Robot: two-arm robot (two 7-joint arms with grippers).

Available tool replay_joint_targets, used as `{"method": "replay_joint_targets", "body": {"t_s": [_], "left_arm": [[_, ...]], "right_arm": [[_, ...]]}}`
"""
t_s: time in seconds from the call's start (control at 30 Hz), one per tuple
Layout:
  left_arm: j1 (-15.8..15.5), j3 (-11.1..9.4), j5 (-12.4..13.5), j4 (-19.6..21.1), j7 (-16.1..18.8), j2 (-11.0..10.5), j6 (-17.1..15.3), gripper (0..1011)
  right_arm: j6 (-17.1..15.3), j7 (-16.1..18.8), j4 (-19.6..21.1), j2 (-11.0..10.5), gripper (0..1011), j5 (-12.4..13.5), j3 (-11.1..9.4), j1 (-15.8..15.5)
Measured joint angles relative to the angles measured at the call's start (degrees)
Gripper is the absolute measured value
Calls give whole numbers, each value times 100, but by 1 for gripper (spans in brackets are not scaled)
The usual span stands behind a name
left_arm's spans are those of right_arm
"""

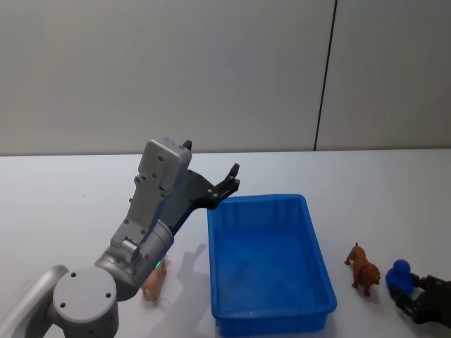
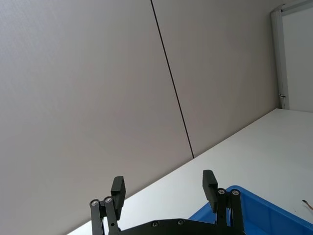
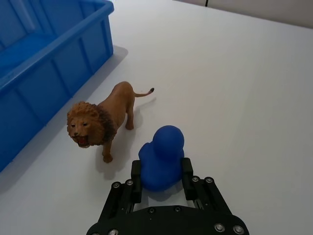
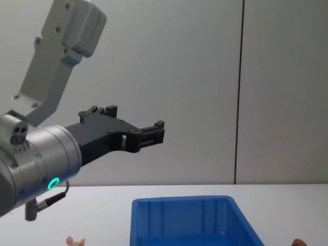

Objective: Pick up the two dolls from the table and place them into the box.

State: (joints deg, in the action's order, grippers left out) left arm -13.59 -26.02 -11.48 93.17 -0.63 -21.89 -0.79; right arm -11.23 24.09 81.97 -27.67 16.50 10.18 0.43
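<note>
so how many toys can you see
3: pink doll left of the box, partly behind the left arm; brown lion right of it; blue duck beside the lion, in the right tool.

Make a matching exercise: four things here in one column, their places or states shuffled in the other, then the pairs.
1. small pale pink toy figure
2. brown plastic lion
3. blue duck-shaped toy
4. bright blue rectangular plastic bin

A. between the jaws of the right gripper
B. empty
C. on the white table, left of the bin
D. standing right of the bin

Pairs: 1-C, 2-D, 3-A, 4-B
</note>
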Motion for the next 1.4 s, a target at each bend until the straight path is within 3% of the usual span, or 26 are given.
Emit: {"method": "replay_joint_targets", "body": {"t_s": [0.63, 1.0, 1.4], "left_arm": [[0, 0, 0, 0, 0, 0, 0, 1001], [0, 0, 0, 0, 0, 0, 0, 1001], [0, 0, 0, 0, 0, 0, 0, 1001]], "right_arm": [[723, -98, 359, 7, 347, -16, -56, 161], [937, 370, 607, 116, 282, -126, 1, 537], [756, 1035, 674, 364, 220, -260, 248, 875]]}}
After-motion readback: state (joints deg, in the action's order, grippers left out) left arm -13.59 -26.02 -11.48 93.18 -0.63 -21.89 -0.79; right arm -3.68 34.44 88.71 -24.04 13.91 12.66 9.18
